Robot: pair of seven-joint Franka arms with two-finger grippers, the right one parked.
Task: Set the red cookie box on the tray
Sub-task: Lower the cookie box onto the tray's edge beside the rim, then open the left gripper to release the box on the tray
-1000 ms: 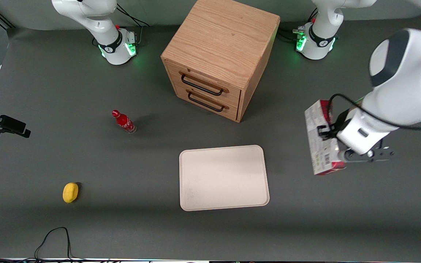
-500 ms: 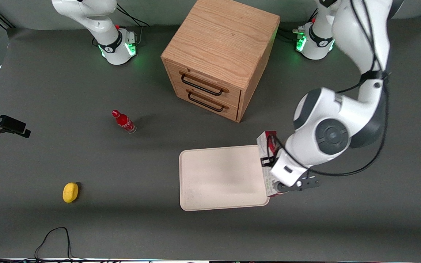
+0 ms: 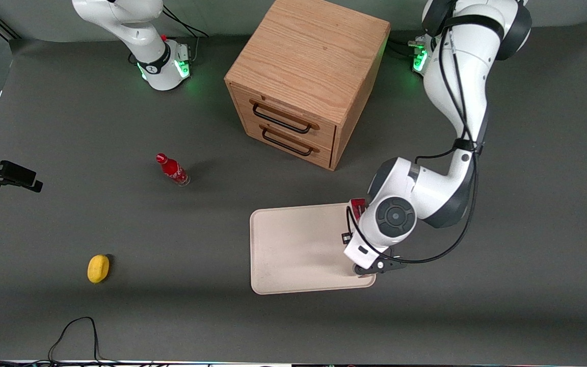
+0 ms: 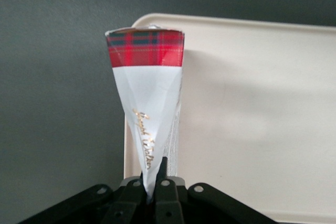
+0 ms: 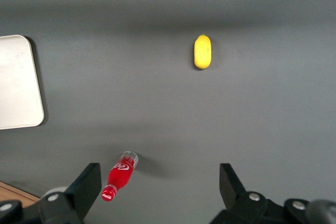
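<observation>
End effector point(image 4: 153, 192) clamped on the red cookie box point(image 4: 147, 93), held on edge above the tray point(image 3: 293, 244) at its working-arm margin; the box's long axis extends straight out from the fingers, parallel to that tray edge.

Table point(image 3: 528, 285): tray point(image 3: 293, 244); cabinet point(image 3: 309, 76); bottle point(image 3: 172, 169); lemon point(image 3: 98, 268).
</observation>
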